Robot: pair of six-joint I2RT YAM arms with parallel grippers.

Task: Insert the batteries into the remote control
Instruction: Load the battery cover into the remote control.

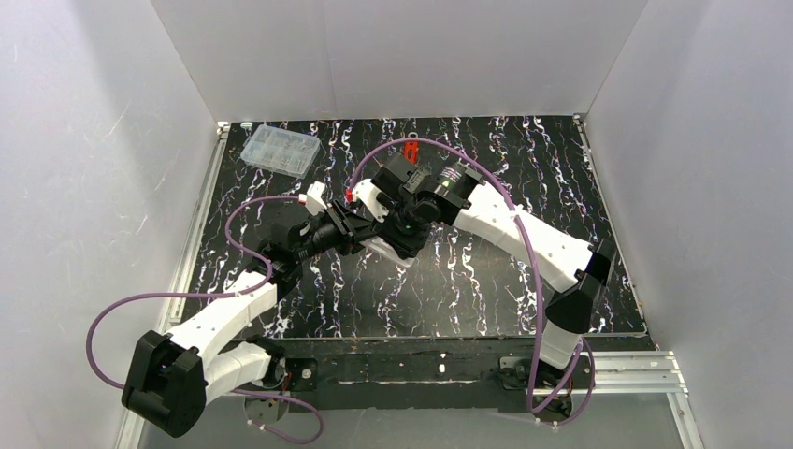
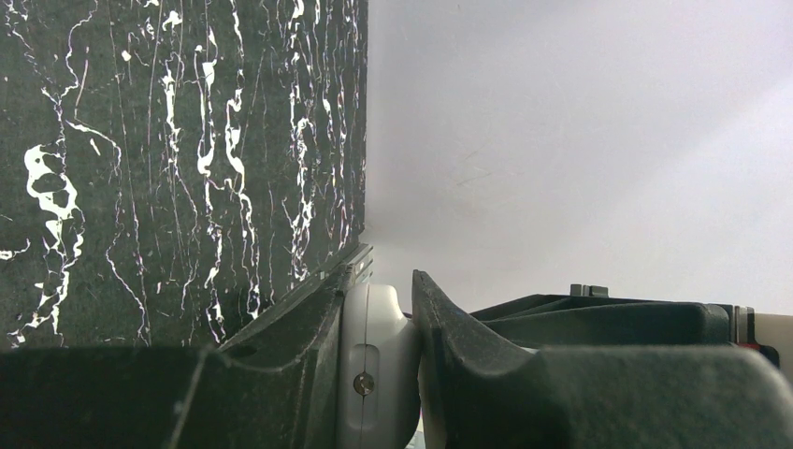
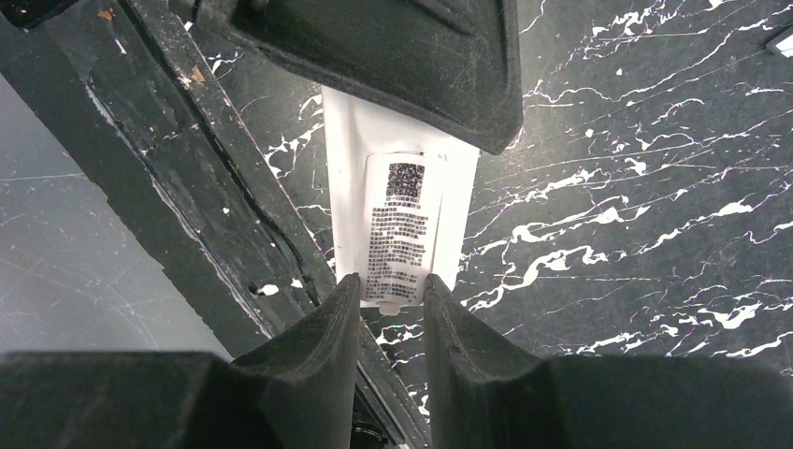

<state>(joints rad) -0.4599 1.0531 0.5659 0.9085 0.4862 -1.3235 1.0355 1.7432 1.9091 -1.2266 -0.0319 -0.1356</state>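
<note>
You get even, diffuse light in the top view; the white walls (image 1: 402, 56) glow softly and shadows on the counter (image 1: 524, 281) stay faint. In your left wrist view the near tool (image 2: 411, 374) is blurred at 6 o'clock. Your right wrist view is sharp on the label (image 3: 402, 229), without glare.

Both arms crowd the remote control (image 1: 382, 245) mid-table; open table (image 1: 524, 168) lies right, a clear compartment box (image 1: 280, 150) far-left.
</note>
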